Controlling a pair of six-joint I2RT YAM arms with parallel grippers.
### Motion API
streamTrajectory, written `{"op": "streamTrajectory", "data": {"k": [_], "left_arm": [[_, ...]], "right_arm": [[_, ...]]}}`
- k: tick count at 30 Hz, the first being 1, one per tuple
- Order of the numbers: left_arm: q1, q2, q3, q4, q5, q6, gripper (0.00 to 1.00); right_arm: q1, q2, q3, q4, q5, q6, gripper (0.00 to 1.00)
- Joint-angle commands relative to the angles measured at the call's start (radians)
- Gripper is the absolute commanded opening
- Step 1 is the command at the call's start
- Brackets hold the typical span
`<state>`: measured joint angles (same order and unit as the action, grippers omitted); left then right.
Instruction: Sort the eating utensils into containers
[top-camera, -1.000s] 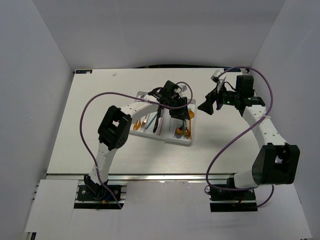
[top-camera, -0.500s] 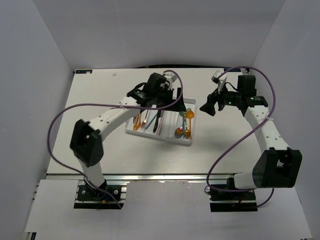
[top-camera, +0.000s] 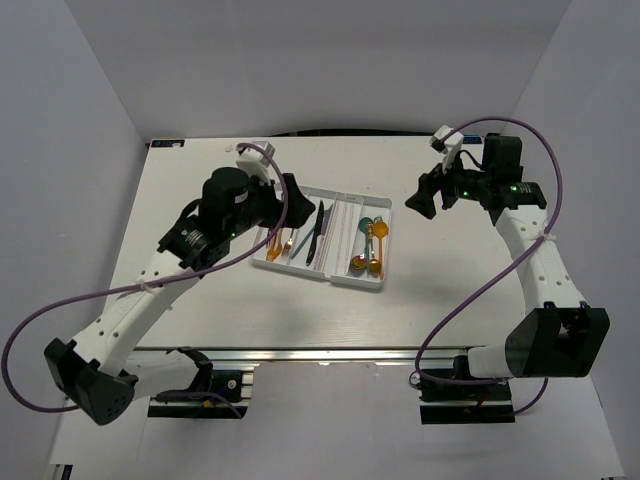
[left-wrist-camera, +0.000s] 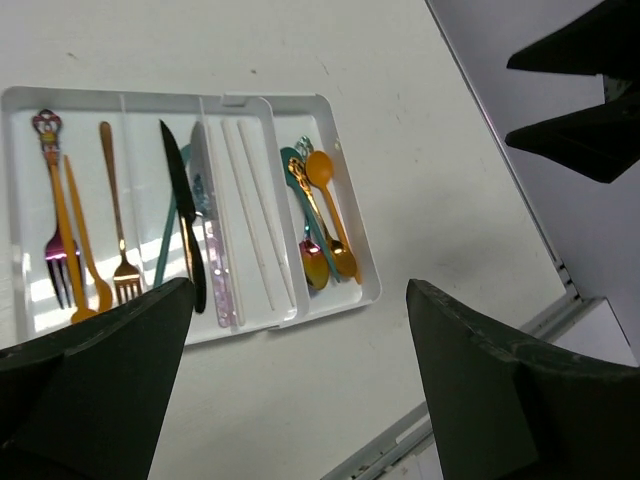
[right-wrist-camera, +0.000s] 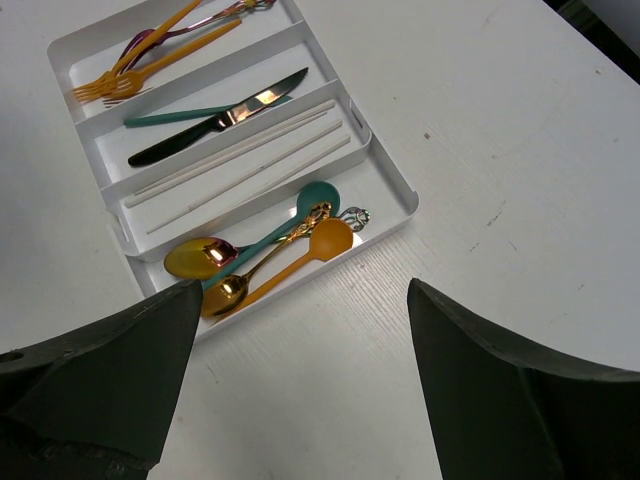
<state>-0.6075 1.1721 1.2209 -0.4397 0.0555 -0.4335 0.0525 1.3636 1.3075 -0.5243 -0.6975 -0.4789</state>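
The white tray lies mid-table with its four containers filled. In the left wrist view orange-gold forks, black and teal knives, pale chopsticks and gold, teal and iridescent spoons each fill a separate compartment. My left gripper hangs above the tray's left end, open and empty. My right gripper hovers to the right of the tray, open and empty, looking down at the spoons and the tray's rim.
An aluminium rail runs along the table's near edge. White walls close in the left, back and right sides. Purple cables loop off both arms. The right gripper's black fingers show at the upper right of the left wrist view.
The left arm has swung back to the left from over the tray's middle, and its gripper has opened. The right gripper has drawn slightly back and stays open.
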Motion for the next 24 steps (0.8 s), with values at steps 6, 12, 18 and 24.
{"op": "streamTrajectory", "data": {"k": [6,12,18,24], "left_arm": [[0.023,-0.112,-0.035,-0.021,-0.115,0.006,0.98],[0.023,-0.124,-0.035,-0.021,-0.109,-0.004,0.98],[0.023,-0.153,-0.057,-0.019,-0.105,-0.022,0.98],[0.025,-0.187,-0.075,-0.022,-0.098,-0.04,0.98]], "right_arm": [[-0.006,-0.043,0.052,-0.006,0.038,0.126,0.89],[-0.006,-0.047,0.041,0.043,0.216,0.23,0.89],[-0.006,-0.073,0.027,0.055,0.294,0.267,0.89],[-0.006,-0.119,-0.025,0.084,0.312,0.276,0.89]]}}
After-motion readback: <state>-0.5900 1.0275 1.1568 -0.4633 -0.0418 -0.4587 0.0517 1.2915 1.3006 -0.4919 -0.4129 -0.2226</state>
